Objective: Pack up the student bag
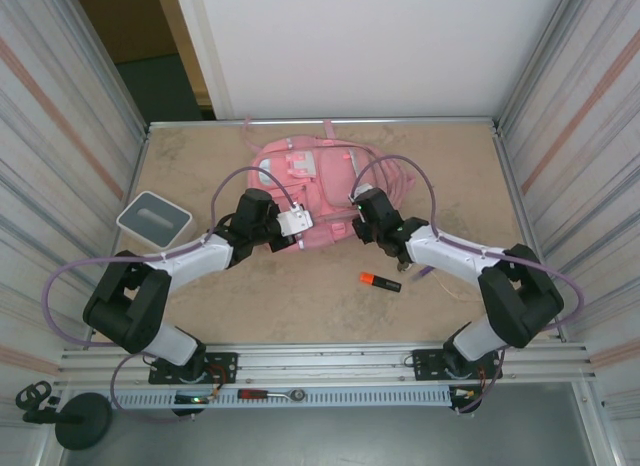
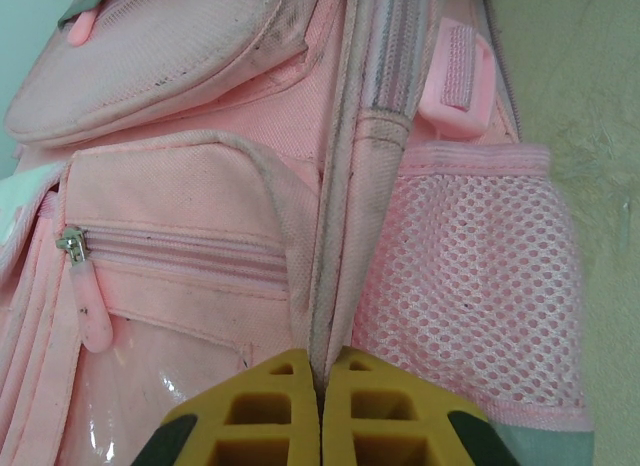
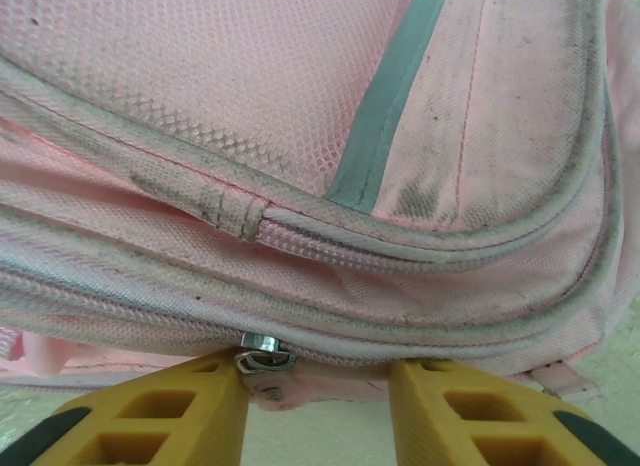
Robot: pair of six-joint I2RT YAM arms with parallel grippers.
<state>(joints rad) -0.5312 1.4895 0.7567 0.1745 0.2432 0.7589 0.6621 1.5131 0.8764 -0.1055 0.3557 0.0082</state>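
The student bag is laid flat at 12 o'clock on the desk, with both arms reaching to its near edge. Packing is judged barely begun: the zips in sight look closed, and an orange highlighter is left out on the desk at 5 o'clock from the bag. A grey box with a lid is set at 9 o'clock, well apart. The left gripper is placed at the bag's 7 o'clock edge with its fingers pressed together on the piped seam. Whether fabric is nipped cannot be told. The right gripper is placed at the 5 o'clock edge, narrowly parted, with a metal zip slider sat between the fingers, close to the left one, not clamped. Unzipping is judged the step in hand. The bag is made of soft woven pink fabric, grubby along the piping, with a grey-green stripe. A mesh side pocket, a glossy clear panel and a rubbery pink zip pull are also seen.
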